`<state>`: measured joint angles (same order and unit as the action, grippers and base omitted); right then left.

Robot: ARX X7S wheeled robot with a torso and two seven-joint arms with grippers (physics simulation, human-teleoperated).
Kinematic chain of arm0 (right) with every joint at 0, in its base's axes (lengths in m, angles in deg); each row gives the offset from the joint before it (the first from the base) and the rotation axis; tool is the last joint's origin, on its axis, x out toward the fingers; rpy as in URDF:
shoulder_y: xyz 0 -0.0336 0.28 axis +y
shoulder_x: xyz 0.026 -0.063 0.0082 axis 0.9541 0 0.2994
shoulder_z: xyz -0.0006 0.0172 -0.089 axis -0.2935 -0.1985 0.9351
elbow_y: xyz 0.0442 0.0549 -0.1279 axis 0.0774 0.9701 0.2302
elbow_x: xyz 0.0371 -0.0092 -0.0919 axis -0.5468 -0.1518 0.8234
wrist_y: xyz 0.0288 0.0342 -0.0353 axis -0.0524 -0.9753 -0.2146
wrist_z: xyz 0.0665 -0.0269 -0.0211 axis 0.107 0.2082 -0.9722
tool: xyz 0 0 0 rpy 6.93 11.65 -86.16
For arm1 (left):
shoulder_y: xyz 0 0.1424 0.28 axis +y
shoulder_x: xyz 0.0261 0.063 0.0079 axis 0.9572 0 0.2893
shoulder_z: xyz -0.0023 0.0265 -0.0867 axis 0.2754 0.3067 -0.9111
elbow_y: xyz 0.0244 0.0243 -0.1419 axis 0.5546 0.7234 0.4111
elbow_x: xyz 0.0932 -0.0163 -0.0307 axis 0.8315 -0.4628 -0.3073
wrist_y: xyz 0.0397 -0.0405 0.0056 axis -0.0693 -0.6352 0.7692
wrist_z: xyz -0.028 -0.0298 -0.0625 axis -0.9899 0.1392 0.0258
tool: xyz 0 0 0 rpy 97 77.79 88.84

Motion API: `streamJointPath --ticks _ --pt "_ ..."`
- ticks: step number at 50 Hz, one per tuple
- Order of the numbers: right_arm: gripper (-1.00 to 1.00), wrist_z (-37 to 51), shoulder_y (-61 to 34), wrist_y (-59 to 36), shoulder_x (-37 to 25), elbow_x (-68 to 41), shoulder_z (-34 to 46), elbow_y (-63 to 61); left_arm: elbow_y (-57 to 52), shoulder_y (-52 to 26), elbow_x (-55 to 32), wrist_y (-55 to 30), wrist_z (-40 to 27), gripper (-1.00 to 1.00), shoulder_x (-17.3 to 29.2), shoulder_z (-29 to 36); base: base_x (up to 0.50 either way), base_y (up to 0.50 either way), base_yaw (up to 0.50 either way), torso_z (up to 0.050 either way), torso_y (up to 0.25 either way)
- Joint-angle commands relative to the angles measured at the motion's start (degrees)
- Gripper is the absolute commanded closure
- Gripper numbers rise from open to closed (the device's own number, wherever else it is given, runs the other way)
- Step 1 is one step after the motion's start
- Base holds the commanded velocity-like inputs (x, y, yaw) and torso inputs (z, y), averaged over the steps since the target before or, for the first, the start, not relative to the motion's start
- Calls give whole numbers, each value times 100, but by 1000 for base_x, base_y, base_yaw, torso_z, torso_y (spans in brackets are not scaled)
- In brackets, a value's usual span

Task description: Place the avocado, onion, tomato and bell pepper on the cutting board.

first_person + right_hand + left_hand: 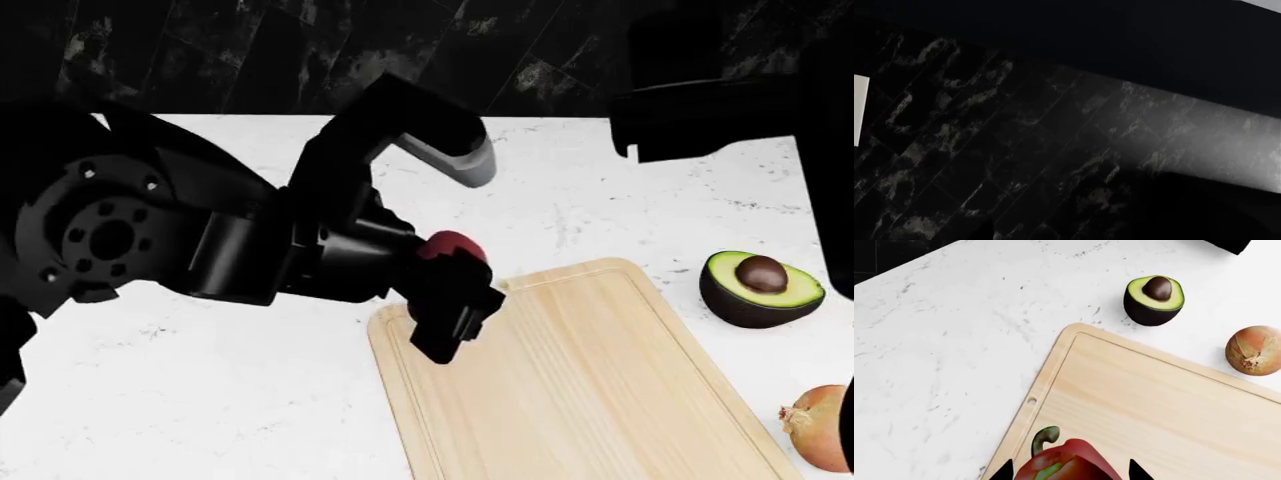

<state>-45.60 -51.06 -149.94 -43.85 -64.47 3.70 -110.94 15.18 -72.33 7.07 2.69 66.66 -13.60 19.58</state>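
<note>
Bell pepper (1066,462) is clamped in our left gripper (451,300) over the cutting board (587,380) far-left corner; releasing this close to the edge, we risk it rolling off onto the counter (941,355).

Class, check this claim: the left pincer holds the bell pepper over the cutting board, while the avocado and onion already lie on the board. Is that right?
Not quite. The left pincer does hold the bell pepper over the cutting board, but the avocado and onion lie on the marble counter beside it, as the left wrist view shows.
</note>
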Motion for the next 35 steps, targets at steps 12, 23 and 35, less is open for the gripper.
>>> streamJointPath --ticks 12,23,35 --pt "-100 -32 170 274 -30 -90 -44 28 -9 66 -27 305 176 -100 -280 305 0 0 0 0 0" --pt "-100 38 -51 279 -25 -173 117 136 -1426 -74 -927 -137 -884 -100 424 -324 0 0 0 0 0" --pt "-100 231 -86 214 -74 -420 56 109 -1939 -222 -1307 -168 -1314 -100 691 -682 0 0 0 0 0"
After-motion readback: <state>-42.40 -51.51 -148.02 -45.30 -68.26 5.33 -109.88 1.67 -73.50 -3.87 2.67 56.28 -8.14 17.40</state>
